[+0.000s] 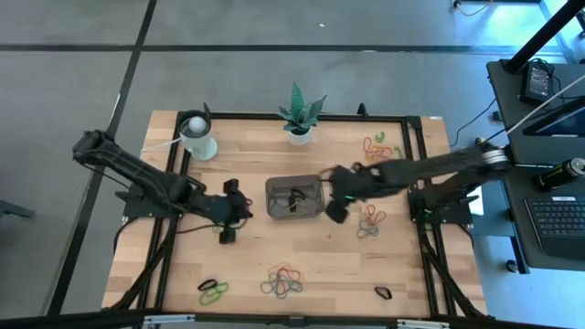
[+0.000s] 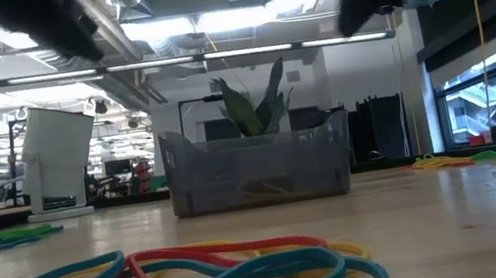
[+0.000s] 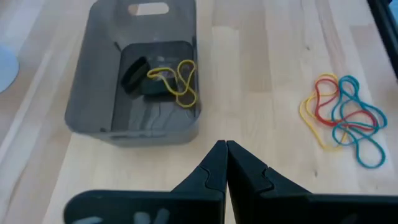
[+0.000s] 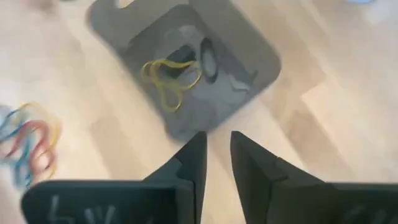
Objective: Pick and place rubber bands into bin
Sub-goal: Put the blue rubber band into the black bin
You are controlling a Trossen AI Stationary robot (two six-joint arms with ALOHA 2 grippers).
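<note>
Desk: wooden desk (image 1: 302,247) is carrying everything, with loose rubber bands (image 1: 283,281) lying in clusters near its edges.
Bin: bin (image 1: 295,198) is sitting mid-desk, holding a yellow band (image 4: 168,79) and dark bands (image 3: 135,73).
Right tool: right tool (image 1: 335,206) is hovering just beside the bin's right edge, fingers slightly parted, gripping nothing.
Left tool: left tool (image 1: 229,225) is moving left of the bin, fingers pressed together.

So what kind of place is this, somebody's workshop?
More likely a robotics lab or open office. Two robot arms work at a framed wooden table, a laptop sits on a side desk, and the low view shows exposed ceiling ducts and big windows.
</note>
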